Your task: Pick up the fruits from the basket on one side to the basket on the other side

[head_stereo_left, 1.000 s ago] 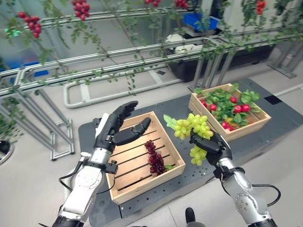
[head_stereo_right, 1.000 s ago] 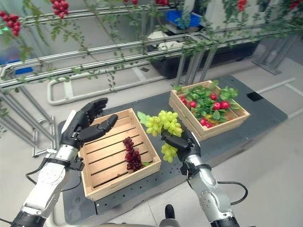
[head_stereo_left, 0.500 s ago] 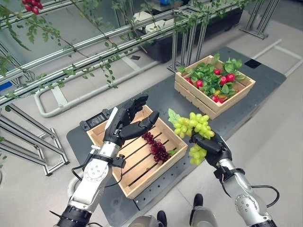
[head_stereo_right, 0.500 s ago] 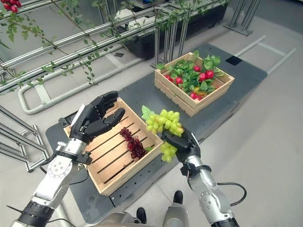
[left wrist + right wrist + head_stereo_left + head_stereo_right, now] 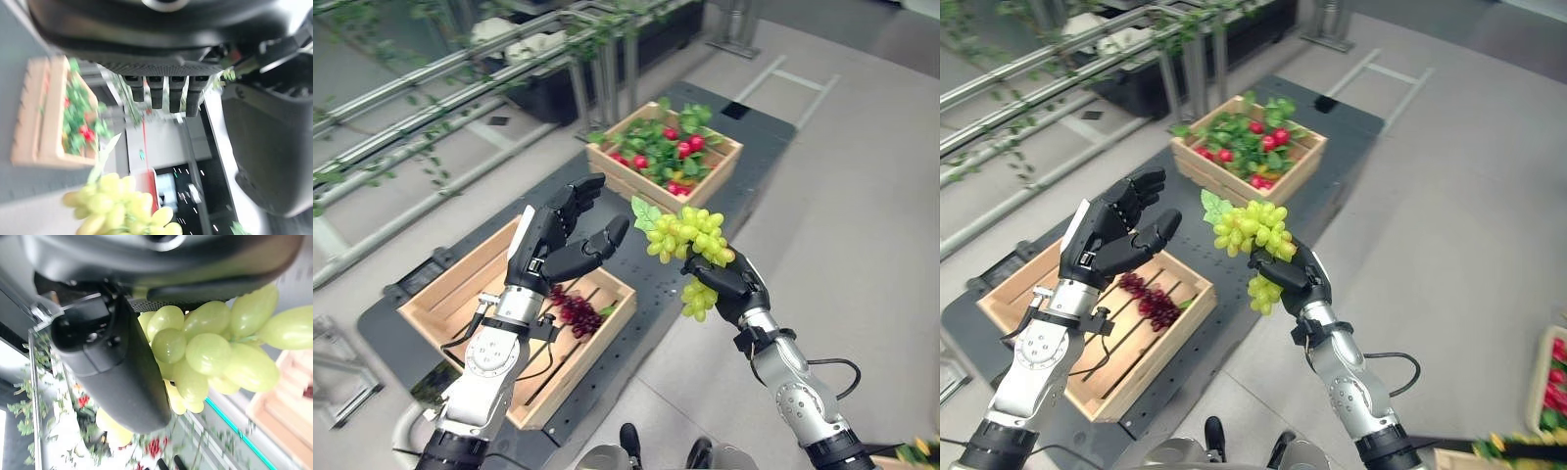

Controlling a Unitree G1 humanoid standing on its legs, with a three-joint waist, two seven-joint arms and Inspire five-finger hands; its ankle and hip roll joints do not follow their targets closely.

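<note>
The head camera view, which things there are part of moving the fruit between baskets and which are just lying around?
Part of the job:
- green grapes, gripped in the right hand
- near basket holding dark grapes
- far basket of red fruit and leaves
- left hand, raised and open

Just lying around:
- metal rail frame
- vines along it

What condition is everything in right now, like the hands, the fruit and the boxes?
Right robot hand: shut on the green grapes, lifted.
Green grapes: held in the air between the crates.
Left robot hand: open, holding nothing, above the near crate.
Near crate: holds dark grapes.
Far crate: full of red fruit and leaves.
</note>
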